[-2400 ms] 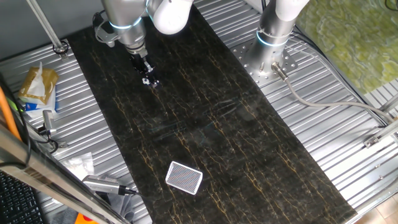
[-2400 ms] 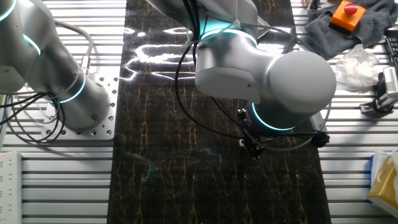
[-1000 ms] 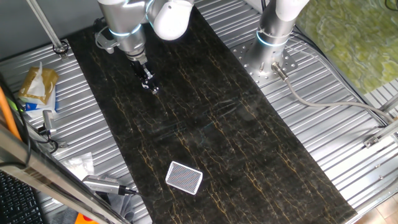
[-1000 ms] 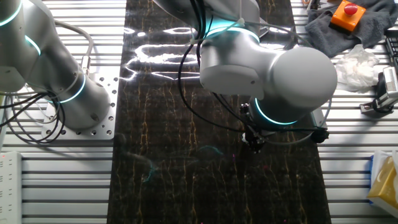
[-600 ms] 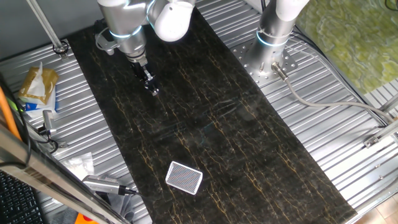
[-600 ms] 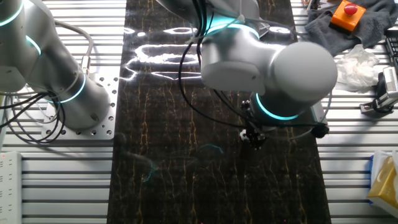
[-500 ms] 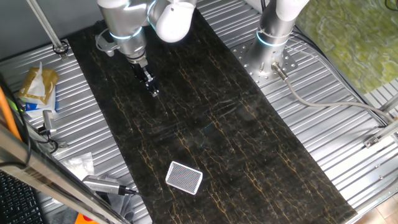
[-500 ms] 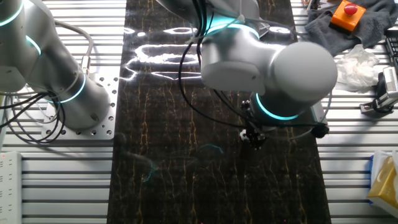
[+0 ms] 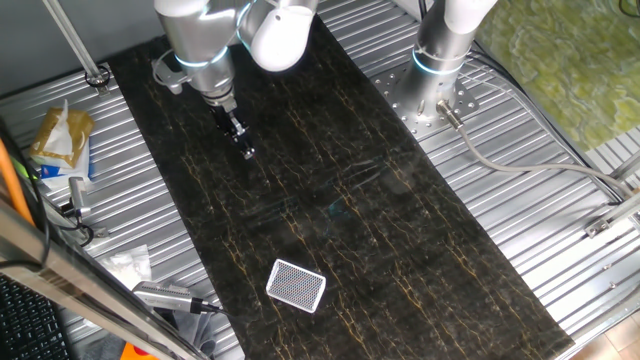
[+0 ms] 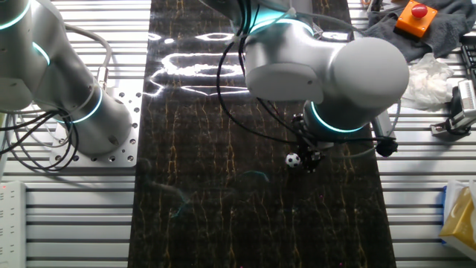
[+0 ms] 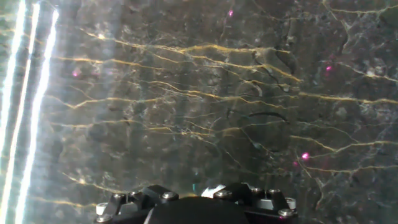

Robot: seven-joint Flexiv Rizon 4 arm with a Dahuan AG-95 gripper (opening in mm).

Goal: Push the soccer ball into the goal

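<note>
The soccer ball (image 10: pixel 293 159) is a tiny black-and-white ball on the dark marbled mat. It lies just left of my gripper (image 10: pixel 309 161) in the other fixed view. In one fixed view my gripper (image 9: pixel 245 150) stands on the mat's far left part, its thin black fingers together and nothing between them; the ball is a pale speck at their tip (image 9: pixel 250 154). The goal (image 9: pixel 296 286), a small white-rimmed mesh rectangle, lies flat near the mat's front edge, well apart from the ball. The hand view shows only mat, the gripper and a white sliver of the ball at the bottom edge.
A second grey arm's base (image 9: pixel 438 75) stands at the mat's far right side. Cloths and an orange button box (image 10: pixel 413 16) lie off the mat. Packets (image 9: pixel 58 140) and tools lie on the ribbed metal at the left.
My gripper has crept along the mat towards the goal end. The ball, hidden behind the wrist before, now shows beside the fingertips in the other fixed view.
</note>
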